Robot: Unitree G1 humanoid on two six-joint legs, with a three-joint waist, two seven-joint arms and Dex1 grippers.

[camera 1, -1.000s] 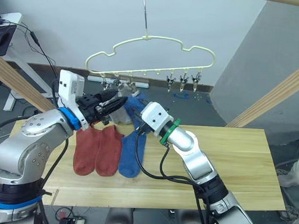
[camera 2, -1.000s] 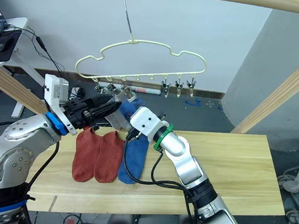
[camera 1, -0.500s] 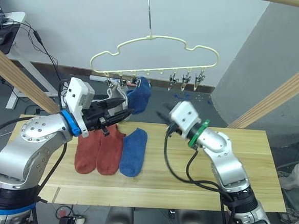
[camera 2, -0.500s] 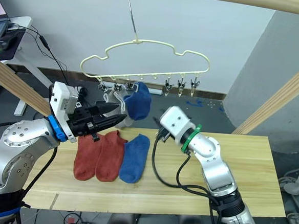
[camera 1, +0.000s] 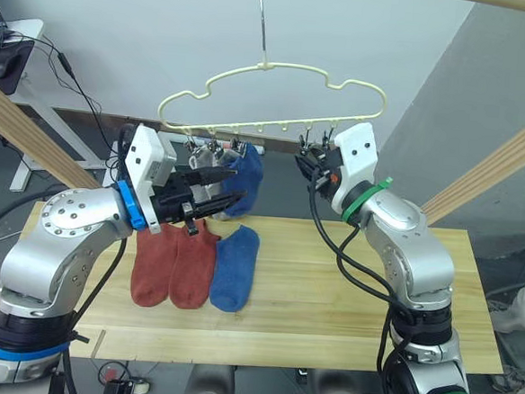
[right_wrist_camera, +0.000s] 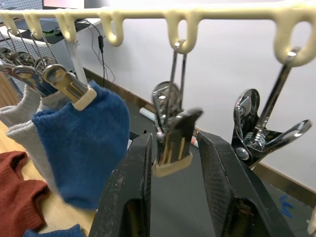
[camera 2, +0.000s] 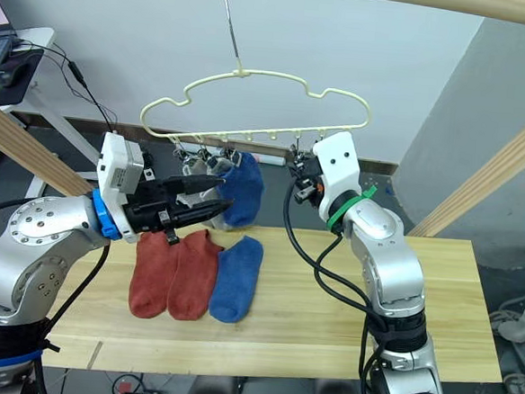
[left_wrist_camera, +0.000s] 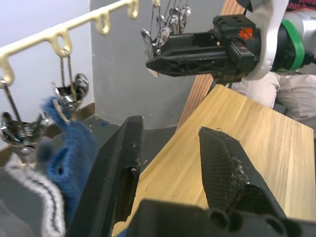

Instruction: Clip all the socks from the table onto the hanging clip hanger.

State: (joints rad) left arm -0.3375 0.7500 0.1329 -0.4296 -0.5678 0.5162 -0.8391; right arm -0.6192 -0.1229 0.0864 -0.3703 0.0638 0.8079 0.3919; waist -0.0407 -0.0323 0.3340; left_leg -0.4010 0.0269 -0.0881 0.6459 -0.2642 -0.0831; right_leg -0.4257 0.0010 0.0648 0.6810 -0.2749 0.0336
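Note:
The pale yellow clip hanger [camera 1: 271, 69] hangs above the table [camera 1: 355, 294]. Two light grey socks [camera 2: 209, 168] and a blue sock [camera 1: 244, 179] hang from its left clips. My left gripper [camera 1: 230, 186] is open just beside the hung blue sock [left_wrist_camera: 69, 153], with nothing between its fingers. My right gripper [camera 1: 308, 161] is raised to the row of clips, open, its fingers straddling a bare metal clip [right_wrist_camera: 172, 148]. Two rust-red socks [camera 1: 172, 263] and another blue sock [camera 1: 232, 269] lie flat side by side on the table's left half.
More bare clips [right_wrist_camera: 261, 133] hang further right on the hanger. Thick wooden poles slant at the left [camera 1: 23, 140] and right [camera 1: 499, 159], with a beam overhead. A white desk with cables [camera 1: 21, 36] stands at the far left.
The blue sock, which both grippers were handling at the hanger, now hangs from a clip. My right gripper pulled away and rose to a bare clip. The left gripper stayed by the sock.

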